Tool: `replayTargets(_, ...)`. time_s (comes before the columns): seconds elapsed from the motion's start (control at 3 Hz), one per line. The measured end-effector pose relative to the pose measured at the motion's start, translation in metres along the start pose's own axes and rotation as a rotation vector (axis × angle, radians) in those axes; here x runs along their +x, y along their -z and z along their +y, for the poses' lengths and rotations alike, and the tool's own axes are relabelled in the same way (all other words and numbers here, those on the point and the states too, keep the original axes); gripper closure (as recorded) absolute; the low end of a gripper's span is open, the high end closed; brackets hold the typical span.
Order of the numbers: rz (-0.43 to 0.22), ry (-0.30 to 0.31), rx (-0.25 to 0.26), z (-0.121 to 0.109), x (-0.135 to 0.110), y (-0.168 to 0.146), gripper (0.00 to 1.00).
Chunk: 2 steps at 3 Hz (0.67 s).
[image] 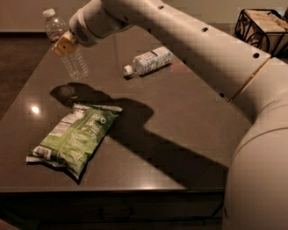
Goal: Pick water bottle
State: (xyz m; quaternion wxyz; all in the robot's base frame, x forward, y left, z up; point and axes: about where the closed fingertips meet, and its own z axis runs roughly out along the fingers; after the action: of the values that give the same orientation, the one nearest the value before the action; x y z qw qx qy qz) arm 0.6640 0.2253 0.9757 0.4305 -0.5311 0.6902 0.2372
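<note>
The water bottle (74, 60) is clear and ribbed with a white cap (48, 12). It hangs tilted above the table's far left corner, and its shadow lies on the tabletop below. My gripper (63, 44), with yellowish fingers at the end of the white arm, is shut around the bottle's upper body. It hides the label band.
A bottle wrapped in a white label (149, 60) lies on its side in the middle back of the dark table (189, 134). A green chip bag (74, 137) lies front left. A black wire basket (263, 27) stands at the far right.
</note>
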Motion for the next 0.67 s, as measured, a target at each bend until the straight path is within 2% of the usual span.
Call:
replayTargets(0.33, -0.056, 0.062, -0.040, -0.006, -0.022, 0.036, 1.00)
replayTargets(0.67, -0.091, 0.116, -0.049, -0.009, -0.039, 0.065, 1.00)
